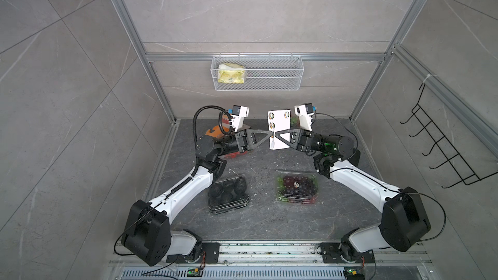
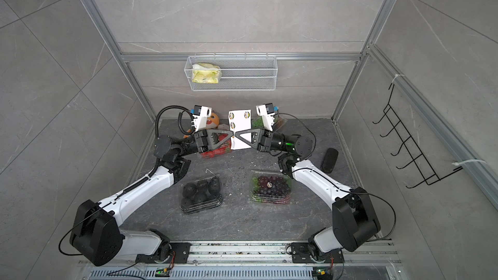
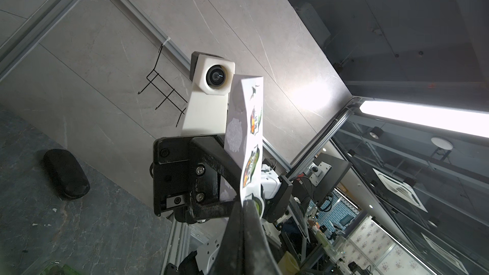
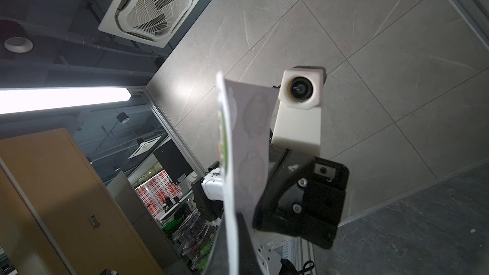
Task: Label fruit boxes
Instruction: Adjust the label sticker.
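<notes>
Left gripper (image 1: 270,131): I see its fingers (image 3: 238,239) clenched on the side edge of the sticker sheet (image 1: 280,130), right where a round sticker (image 3: 257,205) sits.

Right gripper (image 1: 275,132): its fingers (image 4: 246,250) are clamped on the same sheet, which passes between them. The two sets of tips meet nose to nose in both top views, with no visible gap. The sheet hangs in the air above the table (image 1: 256,162). Its upper edge is free and its lower corner curls down.

Task items:
- The strawberry box (image 2: 215,152) lies directly under the left gripper, largely covered by it.
- The green grape box (image 2: 257,122) stands at the back edge and is partly hidden by the right wrist camera.
- The avocado box (image 1: 228,193) is front left, just beside the left forearm.
- The purple grape box (image 1: 296,187) is front right, with a round label (image 1: 295,184) on its lid. Its back corner is near the right wrist joint.

Open room: bare tabletop runs between the two front boxes and on to the front rail. More bare surface lies below the joined tips.

Obstructions: an orange plush toy (image 2: 213,119) sits in the back left, behind the left wrist. A black oblong case (image 2: 329,160) lies near the right-hand edge of the table, beside the right arm.
</notes>
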Controlling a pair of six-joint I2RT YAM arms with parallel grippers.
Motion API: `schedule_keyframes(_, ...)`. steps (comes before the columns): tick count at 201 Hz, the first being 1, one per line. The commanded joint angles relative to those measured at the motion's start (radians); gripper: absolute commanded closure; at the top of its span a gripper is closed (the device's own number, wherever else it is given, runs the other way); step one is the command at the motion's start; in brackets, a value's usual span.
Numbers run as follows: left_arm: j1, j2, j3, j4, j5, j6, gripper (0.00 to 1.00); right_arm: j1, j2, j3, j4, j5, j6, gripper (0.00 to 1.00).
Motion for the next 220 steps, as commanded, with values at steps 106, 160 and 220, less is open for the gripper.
schedule_keyframes(106, -0.014, -0.037, 0.012, 0.115, 0.011, -0.025, 1.0, 0.007, 0.003, 0.018, -0.022, -0.004, -0.027, 1.0)
schedule_keyframes(160, -0.014, -0.032, 0.012, 0.117, 0.009, -0.029, 1.0, 0.007, 0.0, 0.017, -0.028, -0.004, -0.032, 1.0)
schedule_keyframes(220, -0.013, -0.048, 0.007, 0.119, 0.01, -0.03, 1.0, 0.006, 0.0, 0.011, -0.055, -0.003, -0.055, 1.0)
